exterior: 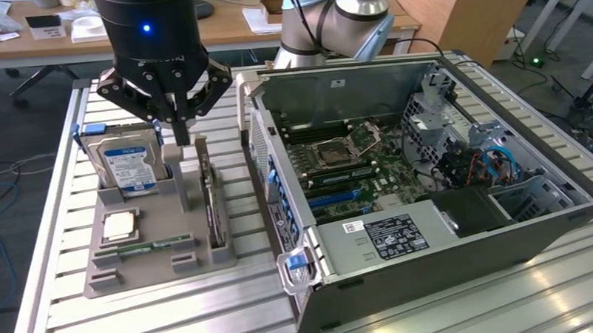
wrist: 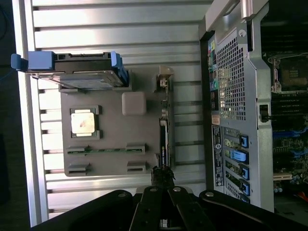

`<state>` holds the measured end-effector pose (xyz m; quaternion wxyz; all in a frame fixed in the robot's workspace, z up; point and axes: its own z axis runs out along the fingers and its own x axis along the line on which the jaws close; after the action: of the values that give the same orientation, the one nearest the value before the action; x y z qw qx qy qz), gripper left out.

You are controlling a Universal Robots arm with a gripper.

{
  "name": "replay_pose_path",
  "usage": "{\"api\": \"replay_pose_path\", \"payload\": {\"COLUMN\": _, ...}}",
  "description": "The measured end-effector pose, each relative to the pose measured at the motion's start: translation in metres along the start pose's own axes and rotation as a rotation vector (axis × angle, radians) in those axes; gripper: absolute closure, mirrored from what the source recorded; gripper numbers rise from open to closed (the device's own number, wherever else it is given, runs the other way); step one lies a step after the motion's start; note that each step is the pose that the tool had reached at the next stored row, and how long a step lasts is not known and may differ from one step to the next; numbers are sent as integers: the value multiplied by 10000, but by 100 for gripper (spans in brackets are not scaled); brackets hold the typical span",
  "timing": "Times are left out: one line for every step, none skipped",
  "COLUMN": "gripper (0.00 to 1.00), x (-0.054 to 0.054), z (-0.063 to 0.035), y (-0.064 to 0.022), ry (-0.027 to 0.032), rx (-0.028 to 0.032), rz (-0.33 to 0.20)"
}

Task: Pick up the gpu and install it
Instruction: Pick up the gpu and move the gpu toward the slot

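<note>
The gpu (exterior: 211, 192) stands on its edge in a slot at the right side of the grey holder tray (exterior: 147, 272). It is a thin dark card with a green board. In the wrist view the gpu (wrist: 164, 134) shows edge-on, with its silver bracket (wrist: 164, 78) at the far end. My gripper (exterior: 182, 136) hangs above the tray, a little to the exterior view's left of the card, between it and the hard drive. Its fingers are shut together with nothing between them. In the wrist view my gripper (wrist: 156, 175) sits over the card's near end.
The tray also holds an upright silver hard drive (exterior: 129, 169), a CPU (exterior: 119, 226) and a RAM stick (exterior: 142, 247). The open PC case (exterior: 378, 241) lies to the exterior view's right, motherboard (exterior: 351, 161) exposed. All rest on a slatted metal table (exterior: 183, 311).
</note>
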<state>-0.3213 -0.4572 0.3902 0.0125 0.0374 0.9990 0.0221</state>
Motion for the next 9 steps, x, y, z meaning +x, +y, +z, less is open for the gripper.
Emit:
{"api": "replay_pose_path", "payload": {"gripper": 89, "x": 0, "z": 0, "y": 0, "ry": 0, "rx": 0, "rz": 0}}
{"api": "replay_pose_path", "payload": {"gripper": 89, "x": 0, "z": 0, "y": 0, "ry": 0, "rx": 0, "rz": 0}}
{"api": "replay_pose_path", "payload": {"gripper": 89, "x": 0, "z": 0, "y": 0, "ry": 0, "rx": 0, "rz": 0}}
{"api": "replay_pose_path", "payload": {"gripper": 89, "x": 0, "z": 0, "y": 0, "ry": 0, "rx": 0, "rz": 0}}
{"api": "replay_pose_path", "payload": {"gripper": 89, "x": 0, "z": 0, "y": 0, "ry": 0, "rx": 0, "rz": 0}}
{"api": "replay_pose_path", "payload": {"gripper": 89, "x": 0, "z": 0, "y": 0, "ry": -1, "rx": 0, "rz": 0}}
{"api": "replay_pose_path", "payload": {"gripper": 89, "x": 0, "z": 0, "y": 0, "ry": 0, "rx": 0, "rz": 0}}
{"api": "replay_pose_path", "payload": {"gripper": 89, "x": 0, "z": 0, "y": 0, "ry": 0, "rx": 0, "rz": 0}}
{"api": "replay_pose_path", "payload": {"gripper": 83, "x": 0, "z": 0, "y": 0, "ry": 0, "rx": 0, "rz": 1}}
